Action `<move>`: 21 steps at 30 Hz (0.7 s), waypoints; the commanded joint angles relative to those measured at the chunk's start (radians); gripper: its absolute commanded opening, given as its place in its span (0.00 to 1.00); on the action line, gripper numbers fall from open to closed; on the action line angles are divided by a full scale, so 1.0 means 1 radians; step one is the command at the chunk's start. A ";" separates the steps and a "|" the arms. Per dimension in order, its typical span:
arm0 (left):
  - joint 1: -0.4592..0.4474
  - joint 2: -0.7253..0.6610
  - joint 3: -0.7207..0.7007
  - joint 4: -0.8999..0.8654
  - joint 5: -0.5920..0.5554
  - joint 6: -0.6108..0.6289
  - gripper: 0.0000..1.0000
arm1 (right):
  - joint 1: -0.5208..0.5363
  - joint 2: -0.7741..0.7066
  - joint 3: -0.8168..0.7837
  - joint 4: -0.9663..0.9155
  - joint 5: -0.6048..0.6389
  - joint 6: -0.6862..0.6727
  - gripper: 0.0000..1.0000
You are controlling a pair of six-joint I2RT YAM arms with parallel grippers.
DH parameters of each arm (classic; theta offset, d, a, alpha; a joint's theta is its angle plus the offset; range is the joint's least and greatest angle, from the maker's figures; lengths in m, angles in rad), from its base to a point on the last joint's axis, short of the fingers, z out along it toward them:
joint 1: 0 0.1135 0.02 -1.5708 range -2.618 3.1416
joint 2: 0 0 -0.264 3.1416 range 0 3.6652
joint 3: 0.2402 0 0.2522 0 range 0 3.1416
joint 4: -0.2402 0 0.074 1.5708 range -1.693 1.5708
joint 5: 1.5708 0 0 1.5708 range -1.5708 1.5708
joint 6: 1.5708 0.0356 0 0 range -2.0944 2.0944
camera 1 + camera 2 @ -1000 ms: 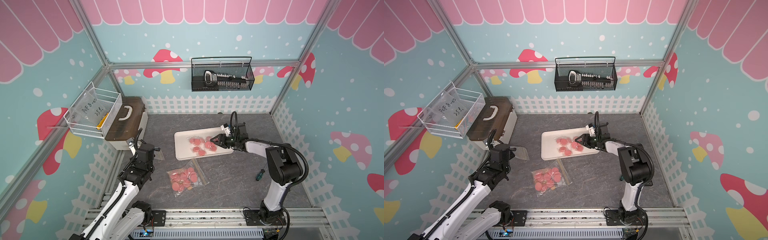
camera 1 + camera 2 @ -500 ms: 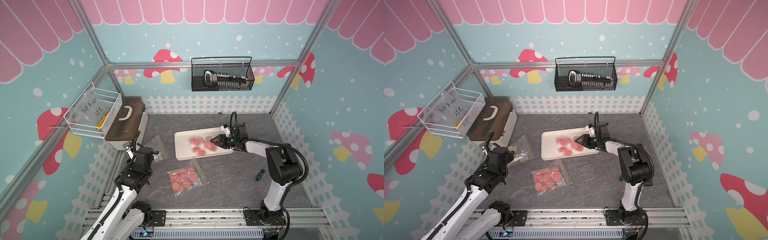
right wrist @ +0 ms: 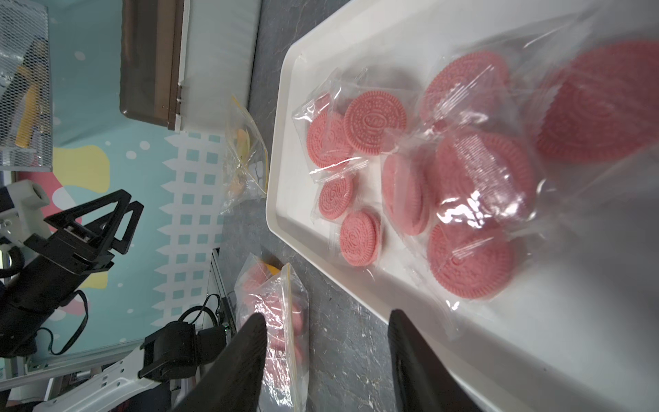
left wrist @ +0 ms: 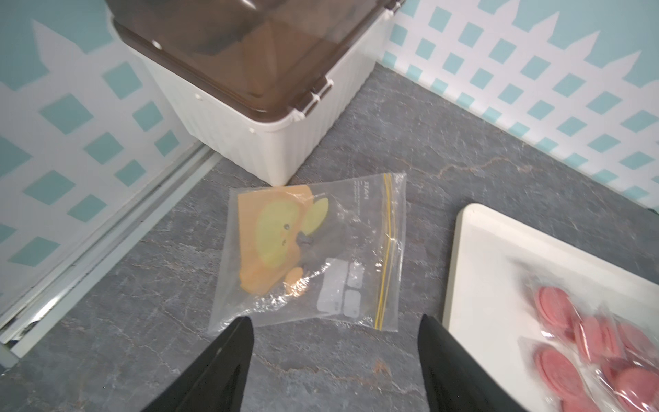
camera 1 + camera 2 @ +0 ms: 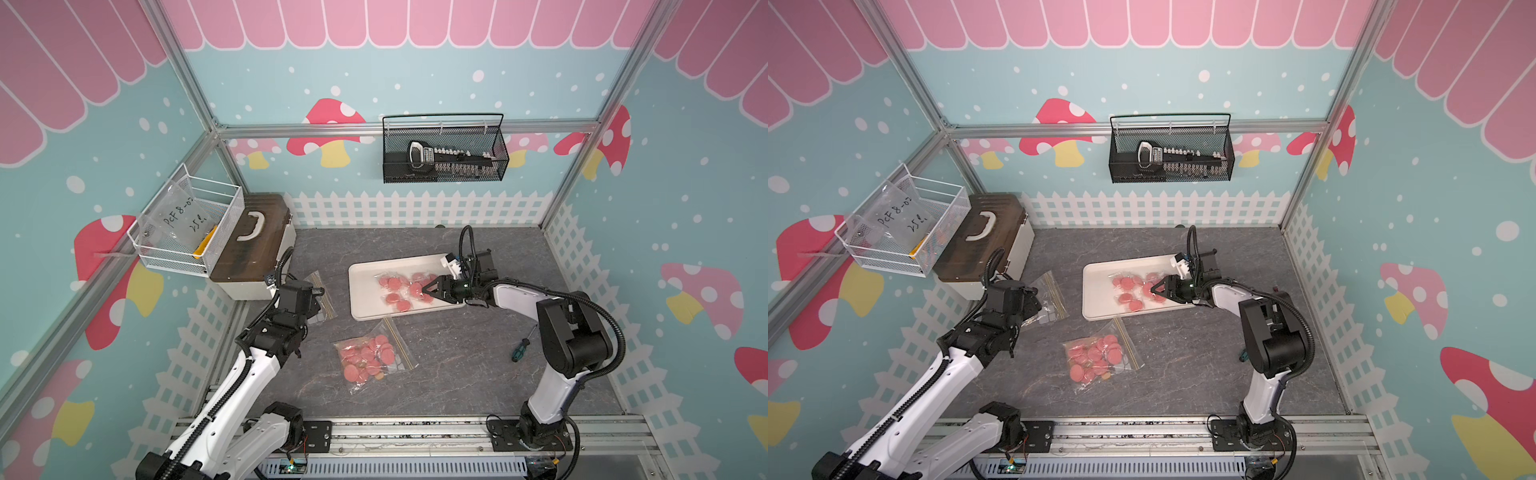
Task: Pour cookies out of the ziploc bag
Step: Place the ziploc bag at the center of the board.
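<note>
A clear ziploc bag (image 5: pixel 372 359) (image 5: pixel 1100 359) full of pink cookies (image 5: pixel 365 355) lies flat on the grey table in front of the white tray (image 5: pixel 365 299). More pink cookies (image 3: pixel 374 121), some in clear wrappers, lie on the tray. A second, nearly empty ziploc bag (image 4: pixel 310 249) (image 5: pixel 320 297) with an orange print lies by the box. My left gripper (image 4: pixel 335 321) hovers open just short of this bag, holding nothing. My right gripper (image 3: pixel 326 317) (image 5: pixel 424 289) stands open over the tray's right part, with nothing between its fingers.
A white box with a brown lid (image 5: pixel 253 249) stands at the back left, with a wire basket (image 5: pixel 187 224) on the wall beside it. A black mesh basket (image 5: pixel 444 153) hangs on the back wall. A small screwdriver (image 5: pixel 519 349) lies at the right, by the right arm.
My left gripper has opened and let go of the nearly empty bag, which now lies flat by the box. The left arm moved a little to the right. The right arm has moved a little.
</note>
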 commanded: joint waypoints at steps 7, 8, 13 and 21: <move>-0.116 0.103 0.116 -0.042 0.105 0.058 0.81 | 0.116 -0.094 -0.093 -0.104 0.094 -0.148 0.55; -0.128 0.118 0.129 -0.042 0.114 0.059 0.82 | 0.127 -0.106 -0.104 -0.105 0.106 -0.156 0.55; -0.202 0.149 0.175 -0.040 0.123 0.069 0.83 | 0.150 -0.158 -0.156 -0.102 0.163 -0.173 0.56; -0.253 0.166 0.186 -0.002 0.213 0.075 0.83 | 0.188 -0.187 -0.195 -0.130 0.201 -0.214 0.66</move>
